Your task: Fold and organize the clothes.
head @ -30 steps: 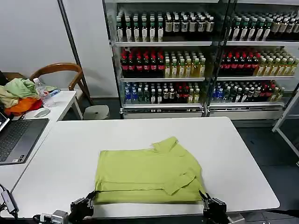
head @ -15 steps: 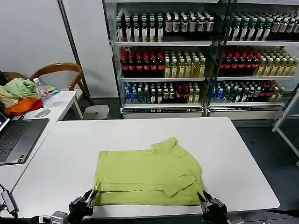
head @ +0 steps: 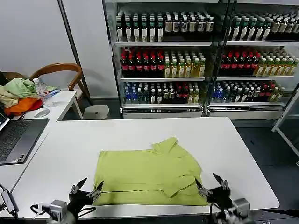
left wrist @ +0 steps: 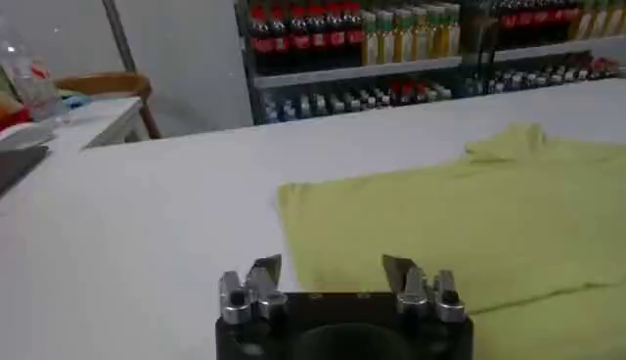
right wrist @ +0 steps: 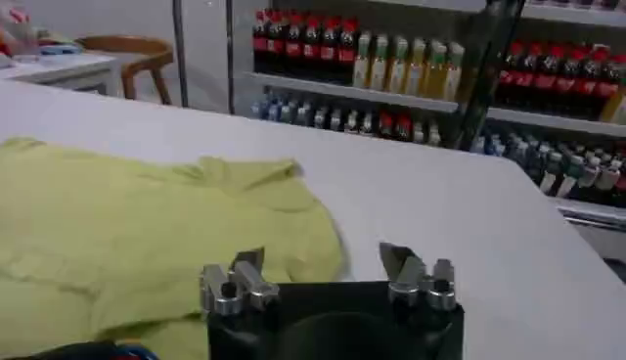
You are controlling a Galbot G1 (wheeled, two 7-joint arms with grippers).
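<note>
Two grippers hung at the near edge of the white tabletop point(head: 60, 154), the left gripper point(head: 86, 190) and the right gripper point(head: 212, 185) each with fingers spread wide and holding nothing — one beside each near corner of the lime shirt point(head: 147, 176). It lay flat, already doubled lengthwise, mid-tabletop. Seemingly between folds; next, probably, gripping both corners for another fold.

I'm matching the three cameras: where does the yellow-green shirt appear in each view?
Head view: yellow-green shirt flat on the white table, near the front edge.
Left wrist view: right half, beyond the open left gripper.
Right wrist view: left half.
Shared landmark: drinks shelves behind.
</note>
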